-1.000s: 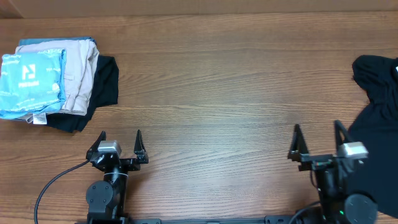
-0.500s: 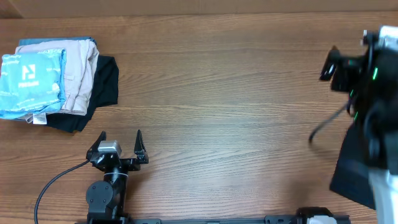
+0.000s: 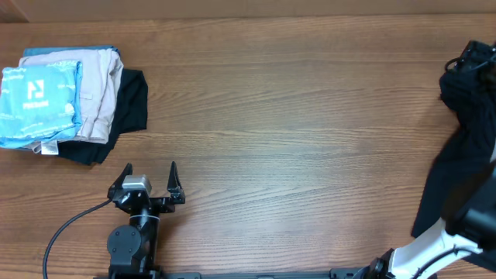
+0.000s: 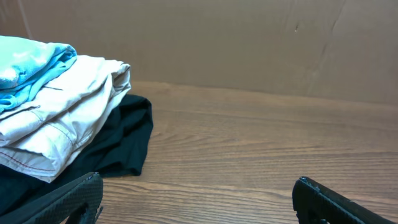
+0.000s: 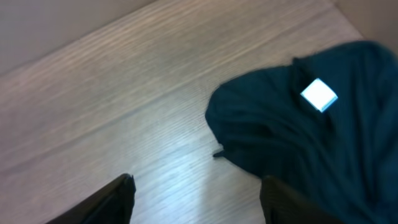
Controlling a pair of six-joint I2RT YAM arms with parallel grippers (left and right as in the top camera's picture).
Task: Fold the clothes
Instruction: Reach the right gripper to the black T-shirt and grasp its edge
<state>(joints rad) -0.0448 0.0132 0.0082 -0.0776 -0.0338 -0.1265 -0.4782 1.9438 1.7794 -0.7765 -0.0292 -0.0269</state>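
The black T-shirt (image 3: 463, 139) lies crumpled at the table's right edge. In the right wrist view it (image 5: 311, 137) fills the right side, with its small white neck tag (image 5: 319, 94) showing. My right gripper (image 5: 198, 183) is open and empty above bare wood, just left of the shirt's edge. In the overhead view the right arm (image 3: 432, 246) reaches up over the shirt, and its gripper is hard to pick out against the black fabric. My left gripper (image 3: 148, 180) is open and empty at the front left; it also shows in the left wrist view (image 4: 196, 198).
A stack of folded clothes sits at the far left: a light blue garment with a white logo (image 3: 39, 97), a beige garment (image 3: 99, 89) and a black one underneath (image 3: 130, 108). It also shows in the left wrist view (image 4: 68, 118). A cardboard wall (image 4: 249, 43) stands behind the table.
My right arm has lifted from its rest pose at the front right and swung out over the black T-shirt at the right edge. The left arm and the stack have not moved.
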